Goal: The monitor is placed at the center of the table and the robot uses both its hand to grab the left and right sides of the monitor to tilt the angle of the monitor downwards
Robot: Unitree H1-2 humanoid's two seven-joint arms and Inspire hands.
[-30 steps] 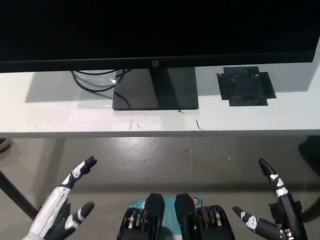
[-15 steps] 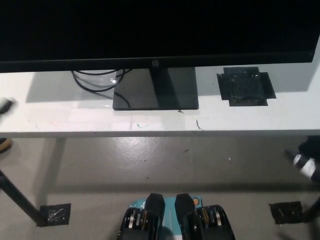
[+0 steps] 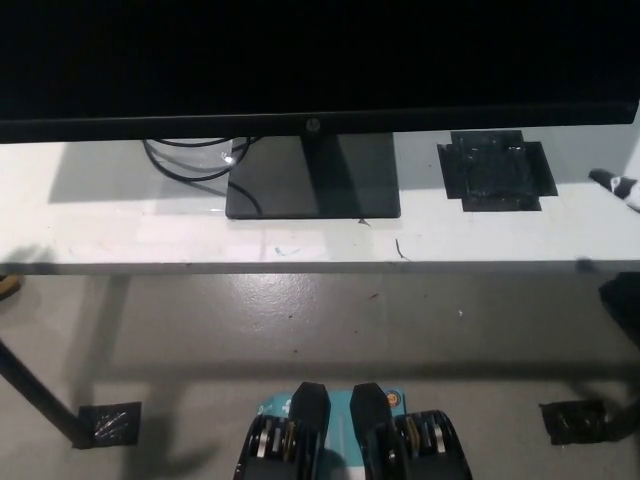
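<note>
Head view shows the HP monitor (image 3: 320,60) standing mid-desk on its black stand base (image 3: 313,178), square-on for a two-sided grab, while only a tip of the right hand (image 3: 620,186) shows near the desk's (image 3: 120,235) right edge, its grip impossible to tell, and the left hand is unseen.

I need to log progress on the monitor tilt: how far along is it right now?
Early stage: nothing looks done. The monitor stands on its base on the white table, with neither hand on its sides. In hand: only a tip of the right hand shows at the picture's right edge, over the table; the left hand is out of view. Left: gripping both sides and tilting the screen downwards.
</note>
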